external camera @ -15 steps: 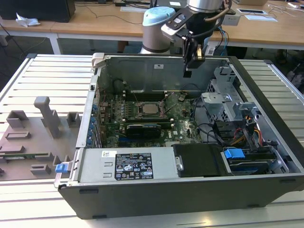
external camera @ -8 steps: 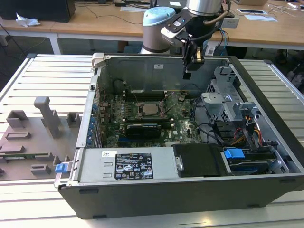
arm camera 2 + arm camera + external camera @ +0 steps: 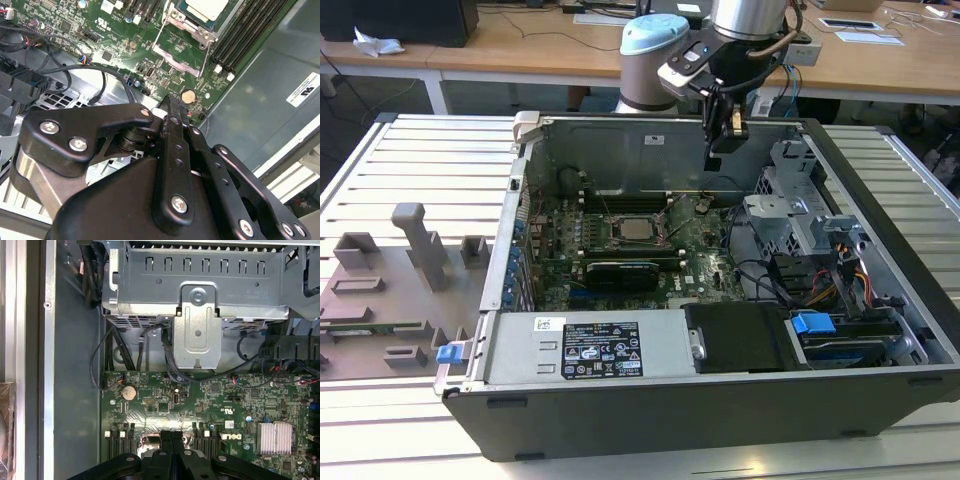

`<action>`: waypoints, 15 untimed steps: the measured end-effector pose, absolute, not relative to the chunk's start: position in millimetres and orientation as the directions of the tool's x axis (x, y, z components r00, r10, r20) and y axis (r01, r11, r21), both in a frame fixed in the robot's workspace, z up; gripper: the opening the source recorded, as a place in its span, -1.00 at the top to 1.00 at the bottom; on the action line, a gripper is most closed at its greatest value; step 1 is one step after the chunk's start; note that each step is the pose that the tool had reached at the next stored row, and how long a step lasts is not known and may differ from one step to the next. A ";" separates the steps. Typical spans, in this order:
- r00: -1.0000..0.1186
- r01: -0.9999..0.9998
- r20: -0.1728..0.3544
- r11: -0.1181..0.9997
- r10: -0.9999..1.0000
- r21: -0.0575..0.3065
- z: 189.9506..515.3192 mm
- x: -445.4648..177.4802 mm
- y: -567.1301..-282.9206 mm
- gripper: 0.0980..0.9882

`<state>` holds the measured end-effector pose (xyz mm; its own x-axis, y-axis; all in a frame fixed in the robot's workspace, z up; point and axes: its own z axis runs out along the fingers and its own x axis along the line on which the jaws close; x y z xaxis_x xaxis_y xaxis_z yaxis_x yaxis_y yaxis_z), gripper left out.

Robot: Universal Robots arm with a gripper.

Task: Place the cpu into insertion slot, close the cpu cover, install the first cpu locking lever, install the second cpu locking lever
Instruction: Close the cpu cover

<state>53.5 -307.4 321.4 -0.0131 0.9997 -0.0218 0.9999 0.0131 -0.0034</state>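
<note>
– Gripper [image 3: 714, 163] first: how does it stand?

– Closed on nothing. In both wrist views the two black fingers [image 3: 164, 440] meet along one seam with nothing between them. It hangs point-down from the arm inside the open computer case [image 3: 650, 135], near the back wall and above the motherboard [image 3: 705, 268], touching nothing.

– Take me across the exterior view, left to right.

– At that view's left a grey fixture board [image 3: 380, 300] with upright blocks lies on the slatted table [image 3: 430, 140], just beside the case. A blue clip [image 3: 448, 352] sits at the case's near corner. Next comes the power supply [image 3: 520, 350], with its label facing up along the near side. Beyond it a long black expansion card [image 3: 620, 272] lies across the green board.

– And the cpu?

– The cpu [image 3: 638, 228] sits in the insertion slot [image 3: 616, 240], silver top up, just beyond the card. It is to the exterior view's left of the gripper and well apart from it.

– The cover?

– In the second wrist view the cpu cover [image 3: 199, 30] shows as a silvery frame swung up off the chip and stands open. I cannot tell whether the wire levers beside it are hooked.

– Further right?

– A round coin cell [image 3: 130, 392] lies on the board close to the fingertips. Past the gripper stands the metal drive cage [image 3: 800, 215] with dark cables under it, then a blue tab [image 3: 812, 323] at the near right corner.
</note>
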 end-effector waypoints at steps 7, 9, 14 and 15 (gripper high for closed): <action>-0.013 1.000 -0.022 0.013 1.000 -0.003 316.3 53.5 -307.3 0.98; -0.013 1.000 -0.022 0.013 1.000 -0.003 315.0 53.5 -307.3 0.98; -0.013 1.000 -0.022 0.013 1.000 -0.003 312.5 53.5 -307.3 0.98; -0.013 1.000 -0.022 0.013 1.000 -0.003 312.0 53.5 -307.4 0.98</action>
